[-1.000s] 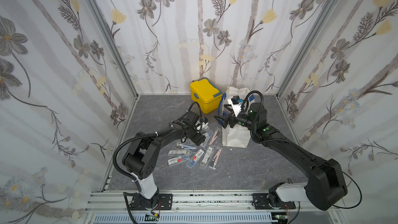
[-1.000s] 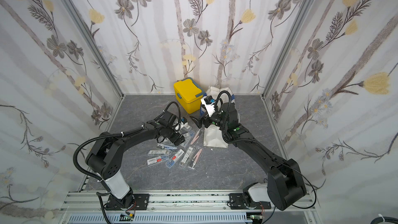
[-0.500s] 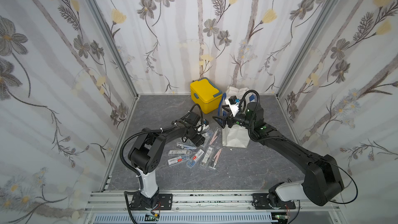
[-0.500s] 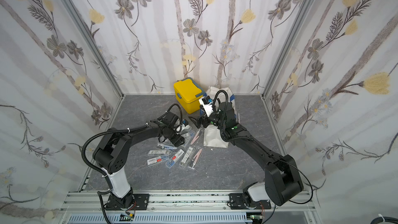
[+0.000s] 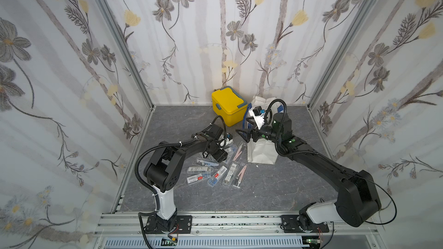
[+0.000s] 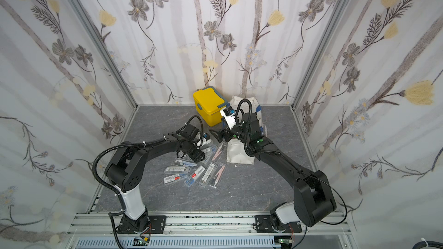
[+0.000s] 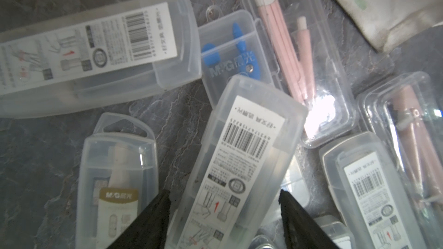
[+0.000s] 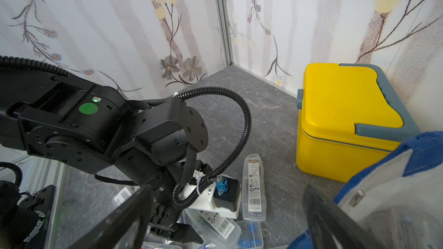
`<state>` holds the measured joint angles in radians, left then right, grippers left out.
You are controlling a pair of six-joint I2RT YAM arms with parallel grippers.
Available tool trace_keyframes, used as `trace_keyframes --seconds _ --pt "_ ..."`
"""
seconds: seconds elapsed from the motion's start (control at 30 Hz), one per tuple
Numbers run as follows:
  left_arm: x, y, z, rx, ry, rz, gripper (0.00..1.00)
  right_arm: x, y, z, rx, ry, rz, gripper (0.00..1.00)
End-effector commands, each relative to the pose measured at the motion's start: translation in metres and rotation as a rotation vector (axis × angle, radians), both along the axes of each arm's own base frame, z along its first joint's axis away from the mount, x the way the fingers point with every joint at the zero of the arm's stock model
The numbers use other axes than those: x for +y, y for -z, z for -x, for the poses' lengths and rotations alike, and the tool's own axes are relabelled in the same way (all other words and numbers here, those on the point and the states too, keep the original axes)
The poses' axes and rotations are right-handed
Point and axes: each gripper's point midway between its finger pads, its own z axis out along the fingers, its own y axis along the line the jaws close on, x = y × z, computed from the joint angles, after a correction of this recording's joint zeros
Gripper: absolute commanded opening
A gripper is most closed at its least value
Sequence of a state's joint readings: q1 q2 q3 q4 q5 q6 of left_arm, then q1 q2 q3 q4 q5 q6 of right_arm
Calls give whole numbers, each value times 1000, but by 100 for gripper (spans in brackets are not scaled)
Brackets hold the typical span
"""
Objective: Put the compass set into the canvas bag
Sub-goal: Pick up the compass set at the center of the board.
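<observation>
Several compass sets in clear plastic cases lie scattered on the grey floor. My left gripper is down over them and open. Its black fingers stand on either side of one barcode-labelled compass set, with a small gap at each side. In both top views this gripper sits at the pile's far edge. The off-white canvas bag with blue handles stands right of the pile. My right gripper hangs wide open and empty beside the bag's blue strap.
A yellow lidded box stands against the back wall, just left of the bag. Flowered walls close in the floor on three sides. The left arm's wrist is close to my right gripper.
The left gripper's jaws have narrowed around the labelled case, and its arm has settled lower over the pile. The right gripper has shifted slightly left and stays open.
</observation>
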<state>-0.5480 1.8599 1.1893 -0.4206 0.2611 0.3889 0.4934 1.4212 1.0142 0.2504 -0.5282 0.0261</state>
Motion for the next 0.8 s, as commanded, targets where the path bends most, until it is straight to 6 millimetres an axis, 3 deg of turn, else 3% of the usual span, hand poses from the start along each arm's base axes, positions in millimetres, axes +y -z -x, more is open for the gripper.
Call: trace_keyframes --seconds 0.0,0.33,0.77 --pt "-11 -7 -4 -9 25 47 68 3 -8 0 -15 -11 -18 96" --pt "-23 -4 -4 10 43 79 60 3 -10 1 -21 -9 -13 96" --pt "-22 -1 -14 -18 8 62 52 4 -9 2 -18 -12 -12 96"
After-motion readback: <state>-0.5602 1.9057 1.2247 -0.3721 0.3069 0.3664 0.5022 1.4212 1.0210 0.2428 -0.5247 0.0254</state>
